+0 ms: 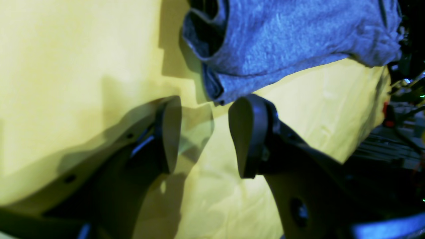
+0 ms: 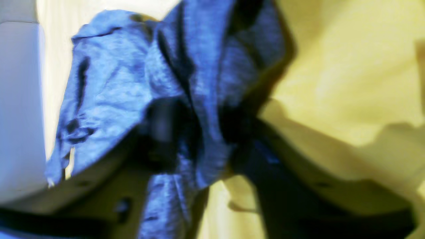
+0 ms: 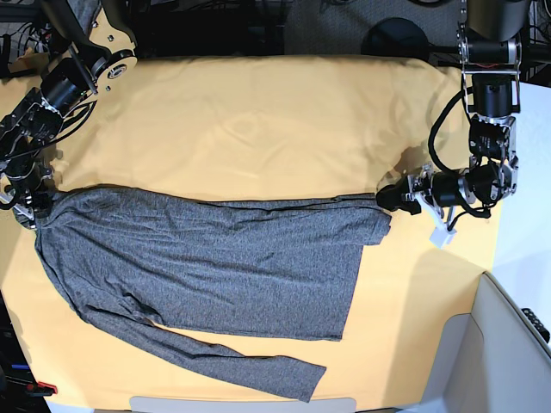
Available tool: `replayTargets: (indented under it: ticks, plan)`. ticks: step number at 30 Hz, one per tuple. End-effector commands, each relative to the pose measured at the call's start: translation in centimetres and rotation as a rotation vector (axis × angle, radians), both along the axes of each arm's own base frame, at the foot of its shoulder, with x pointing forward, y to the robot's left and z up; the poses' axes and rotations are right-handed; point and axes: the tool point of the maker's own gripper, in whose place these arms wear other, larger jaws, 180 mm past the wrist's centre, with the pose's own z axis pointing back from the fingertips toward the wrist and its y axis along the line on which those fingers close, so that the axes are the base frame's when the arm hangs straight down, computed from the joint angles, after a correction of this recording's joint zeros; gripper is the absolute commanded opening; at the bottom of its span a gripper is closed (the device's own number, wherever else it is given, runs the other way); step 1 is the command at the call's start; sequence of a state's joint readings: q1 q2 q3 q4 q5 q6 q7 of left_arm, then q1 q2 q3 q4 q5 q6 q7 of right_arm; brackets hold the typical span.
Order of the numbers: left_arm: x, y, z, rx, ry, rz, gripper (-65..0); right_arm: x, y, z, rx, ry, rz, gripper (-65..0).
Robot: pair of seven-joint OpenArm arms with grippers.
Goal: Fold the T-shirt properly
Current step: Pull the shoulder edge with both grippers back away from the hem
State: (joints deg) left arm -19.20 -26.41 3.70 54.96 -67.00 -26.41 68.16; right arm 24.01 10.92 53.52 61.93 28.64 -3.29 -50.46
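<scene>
Grey knit, the shirt (image 3: 207,267) lies spread across the lower half of the yellow cloth (image 3: 258,120), its body running from the view's left edge to about the middle right, with one long sleeve (image 3: 198,353) trailing along the bottom toward the near edge.

At the base view's left, the right gripper (image 3: 30,211) sits at the shirt's far-left corner. Its wrist view shows a bunched fold of the shirt (image 2: 186,99) passing between the two dark fingers (image 2: 162,129), so it is pinching the fabric, though the picture is blurred.

At the base view's right, the left gripper (image 3: 387,198) sits just at the shirt's upper right corner. In its wrist view the left gripper (image 1: 204,132) has its fingers (image 1: 247,136) well apart with only cloth (image 1: 83,59) between them, and the shirt's folded edge (image 1: 265,46) lies just beyond the tips, not held.
</scene>
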Motion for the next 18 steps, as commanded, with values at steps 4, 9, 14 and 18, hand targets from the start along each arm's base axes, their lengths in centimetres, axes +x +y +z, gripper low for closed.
replayTargets:
  ticks: [4,9,14,18]
  plan:
    - [0.0,0.9,0.0,0.02,0.015,0.007,-38.3,0.0,1.4,-0.9,-0.005,0.075,0.07,-65.0]
    - [-0.2,0.2,-0.7,-0.01,0.044,0.019,-37.6,0.8,2.4,-0.9,-0.036,0.094,0.129,-58.8]
    - [0.0,-1.5,-0.8,-0.045,0.041,0.009,-31.4,0.8,2.6,-0.9,-0.033,0.094,0.13,-51.5]
    - [0.4,-2.5,-0.6,-0.062,0.031,0.003,-31.3,0.8,2.6,-1.0,-0.033,0.095,0.13,-51.3]
